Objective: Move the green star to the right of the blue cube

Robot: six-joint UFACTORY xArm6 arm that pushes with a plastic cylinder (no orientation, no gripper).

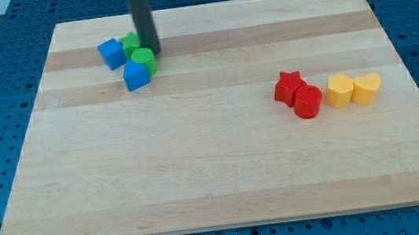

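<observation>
- Though half hidden by the rod, the green star (130,41) sits near the view's top-left of the surface (200,174), just right of the blue cube (111,53) and touching or nearly touching it.
- The rod comes down from the view's top; its tip (151,50) rests at the star's right edge, just above a green cylinder (143,60). Contact with the star looks likely but cannot be confirmed.
- End effector: a bare rod with no jaws, so open/closed does not apply. It grips nothing and can only push.
- Step in hand, as a judgement: final placement. The star looks already on the cube's right side, slightly toward the view's top, so the task seems close to done or in fine adjustment.
- Next move likely calls for a small nudge at most, or backing the tip off without dragging the star. Pushing further toward the view's left would shove the star into the cube and shift both.
- Crowding: the green cylinder sits just below the star, and a second blue block (136,76), shape unclear, touches the cylinder from below. All four form a tight cluster, so any push risks moving neighbours.
- Well apart, toward the view's right: red star (288,86), red cylinder (308,101), yellow block (340,90) and yellow heart (366,88) in a touching row. None are in the way.
</observation>
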